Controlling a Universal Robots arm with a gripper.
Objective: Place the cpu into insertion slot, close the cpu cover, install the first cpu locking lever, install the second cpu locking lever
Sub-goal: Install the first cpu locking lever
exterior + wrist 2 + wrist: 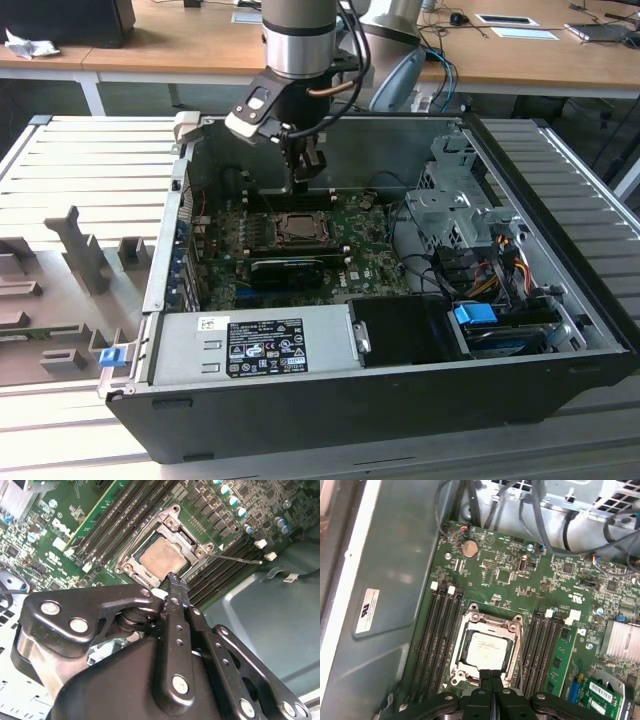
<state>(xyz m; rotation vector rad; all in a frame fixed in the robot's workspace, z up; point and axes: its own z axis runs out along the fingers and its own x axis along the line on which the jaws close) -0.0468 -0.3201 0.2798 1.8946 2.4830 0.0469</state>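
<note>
Looks roughly halfway. Seeing the cpu (pixel 486 647) seated in the socket (pixel 454 679), cpu cover (pixel 492 623) down around it. Got the gripper (pixel 490 676) clenched empty at the socket's edge. Leaves the locking lever (pixel 240 558) sticking out, probably unlatched.

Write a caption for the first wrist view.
Shut gripper at the cpu cover, with the cpu seated in its window.

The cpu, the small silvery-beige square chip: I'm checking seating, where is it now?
In the first wrist view the cpu lies in its socket on the green motherboard, between black memory slots, just off the gripper.
</note>
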